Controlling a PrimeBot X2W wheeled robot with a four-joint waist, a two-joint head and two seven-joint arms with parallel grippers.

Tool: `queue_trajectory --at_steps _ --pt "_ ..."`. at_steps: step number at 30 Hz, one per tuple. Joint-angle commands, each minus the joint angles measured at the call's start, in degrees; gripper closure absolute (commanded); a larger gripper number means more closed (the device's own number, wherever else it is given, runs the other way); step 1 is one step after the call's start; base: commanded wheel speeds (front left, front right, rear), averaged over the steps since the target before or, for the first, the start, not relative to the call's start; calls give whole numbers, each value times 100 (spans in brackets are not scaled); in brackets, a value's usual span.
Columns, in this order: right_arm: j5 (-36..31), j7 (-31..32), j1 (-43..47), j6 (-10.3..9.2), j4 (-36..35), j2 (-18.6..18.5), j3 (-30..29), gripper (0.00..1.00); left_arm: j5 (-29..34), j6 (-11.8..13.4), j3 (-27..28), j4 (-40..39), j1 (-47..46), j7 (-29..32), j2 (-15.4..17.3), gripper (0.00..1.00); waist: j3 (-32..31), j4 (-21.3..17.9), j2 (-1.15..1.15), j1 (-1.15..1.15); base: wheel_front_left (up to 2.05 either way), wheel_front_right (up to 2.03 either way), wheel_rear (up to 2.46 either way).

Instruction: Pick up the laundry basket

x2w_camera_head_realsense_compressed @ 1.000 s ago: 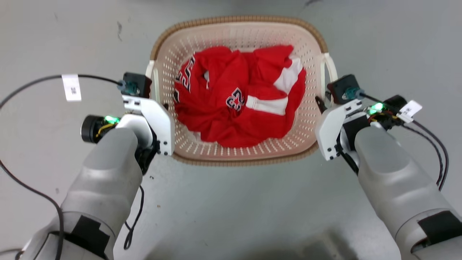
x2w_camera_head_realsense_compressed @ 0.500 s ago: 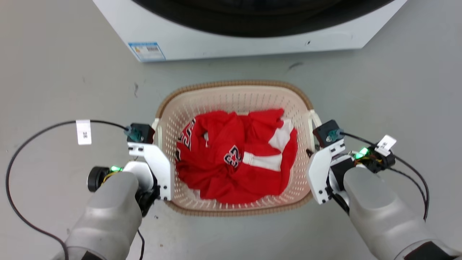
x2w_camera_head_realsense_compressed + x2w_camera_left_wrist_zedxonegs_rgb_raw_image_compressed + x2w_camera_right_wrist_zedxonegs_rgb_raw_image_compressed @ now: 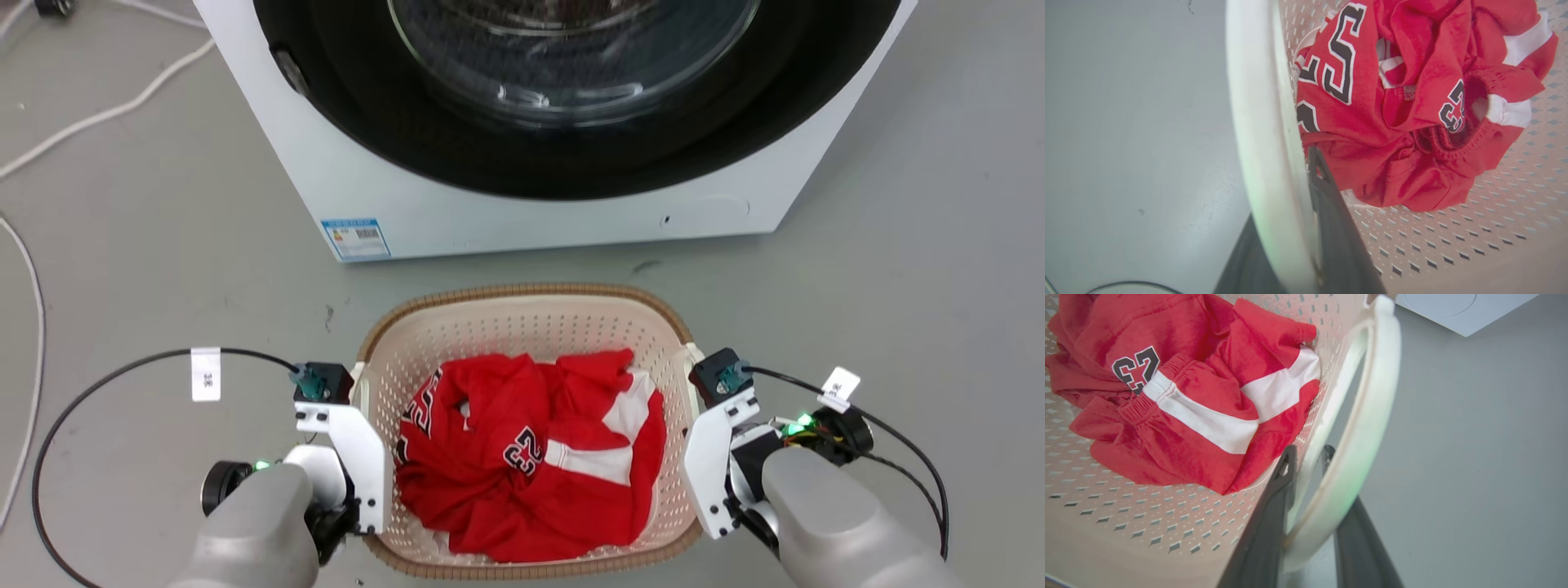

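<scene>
**Both grippers clamped on the basket's handles, washer beyond**

Nearest the camera, two pale forearms flank the laundry basket [image 3: 531,296], one at each short side. The left gripper [image 3: 1284,192] has its two dark fingers drawn in close around the basket's left loop handle [image 3: 1257,122], one finger inside the loop against the perforated wall and one outside, with the white band pinched between them. On the basket's other side, the right gripper [image 3: 1306,455] is likewise narrowed onto the right loop handle [image 3: 1367,416], a finger on either face of the band.

The basket's underside is clear of the grey floor [image 3: 163,269].

Inside the basket lies a crumpled red jersey [image 3: 522,457] with white stripes and dark numerals, bunched toward the basket's near half.

Just beyond the basket's far rim stands a white washer [image 3: 531,224], its dark round door facing the basket and a small blue-edged label [image 3: 355,238] low on its front. Farther off, beyond the basket's left side, a white cable [image 3: 106,114] trails across the floor.
</scene>
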Motion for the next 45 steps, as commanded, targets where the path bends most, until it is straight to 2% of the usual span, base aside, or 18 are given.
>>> queue_trajectory --at_steps 1,15,22,45 --pt "97 37 166 -1 1 -55 142 100 -69 -20 -73 3 142 -1 49 100 -322 -12 0 1 0 0 0" --pt "715 267 729 -1 72 -55 738 100 -429 -20 -389 95 690 31 -22 100 -1175 -30 0 1 0 0 0" --pt "964 253 895 0 116 -94 891 100 -535 -20 -493 157 862 -59 -83 100 -1374 -18 0 1 0 0 0" --pt "1379 344 938 -1 186 -151 1335 100 -842 -20 -769 236 909 -154 -108 100 -1472 -39 0 1 0 0 0"
